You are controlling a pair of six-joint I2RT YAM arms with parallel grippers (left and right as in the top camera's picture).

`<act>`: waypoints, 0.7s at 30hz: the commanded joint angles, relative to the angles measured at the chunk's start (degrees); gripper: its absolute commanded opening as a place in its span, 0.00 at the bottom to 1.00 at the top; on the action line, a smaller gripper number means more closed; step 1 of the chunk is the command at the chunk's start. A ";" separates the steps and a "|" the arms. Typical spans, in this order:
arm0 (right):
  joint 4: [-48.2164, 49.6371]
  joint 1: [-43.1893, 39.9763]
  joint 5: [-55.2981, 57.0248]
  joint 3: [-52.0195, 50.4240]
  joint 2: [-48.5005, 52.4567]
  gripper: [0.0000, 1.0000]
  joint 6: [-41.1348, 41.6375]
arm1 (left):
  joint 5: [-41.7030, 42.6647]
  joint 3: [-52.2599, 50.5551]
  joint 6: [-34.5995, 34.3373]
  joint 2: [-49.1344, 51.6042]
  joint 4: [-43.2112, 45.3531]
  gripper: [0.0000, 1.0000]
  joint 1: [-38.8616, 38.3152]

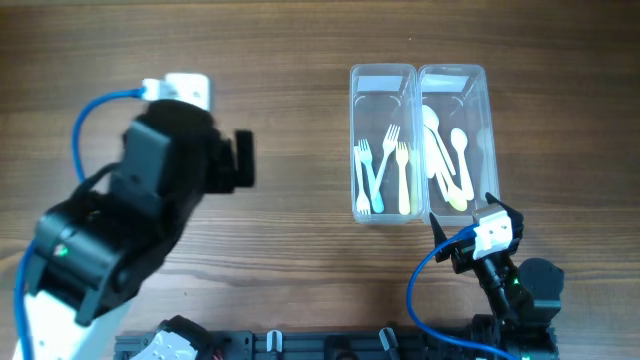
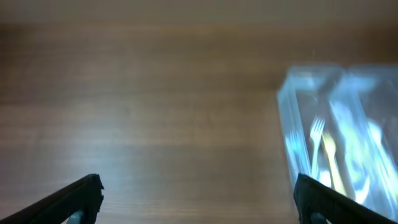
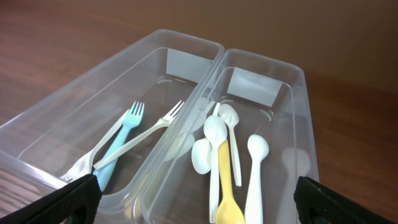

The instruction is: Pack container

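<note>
2 clear bins touching, table (image 1: 300,260) right side: fork bin (image 1: 382,80) w/ forks (image 1: 385,170), spoon bin (image 1: 452,72) w/ spoons (image 1: 445,165) (sorted by type, prob. for tidy packing); L gripper (image 1: 243,160) spread, empty, well left; R gripper (image 3: 196,199) spread, empty, at bins' near end.

The wooden surface (image 1: 300,270) bears the fork tub (image 1: 383,69) and spoon tub (image 1: 452,69), touching side by side, toward one o'clock.

surface: wooden table (image 1: 300,120) | tone: dark brown (grain running sideways) | light: even, soft glare
</note>
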 commanded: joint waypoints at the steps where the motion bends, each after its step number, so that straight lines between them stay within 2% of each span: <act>1: 0.31 0.26 0.72 -0.35 -0.87 1.00 -0.74 | 7.04 -3.74 -1.01 -6.82 8.52 1.00 10.08; 4: 0.31 0.26 0.74 -0.35 -0.87 1.00 -0.72 | 13.70 -9.64 -1.01 -11.65 16.20 1.00 17.88; 6: 0.31 0.26 0.72 -0.35 -0.87 1.00 -0.72 | 14.60 -16.00 -0.98 -16.17 20.90 1.00 21.44; 15: 0.33 0.26 0.74 -0.35 -0.87 1.00 -0.72 | 13.99 -46.31 -1.11 -35.43 39.15 1.00 23.08; 21: 0.31 0.26 0.74 -0.35 -0.87 1.00 -0.72 | 15.06 -63.43 -2.73 -47.84 45.18 1.00 23.08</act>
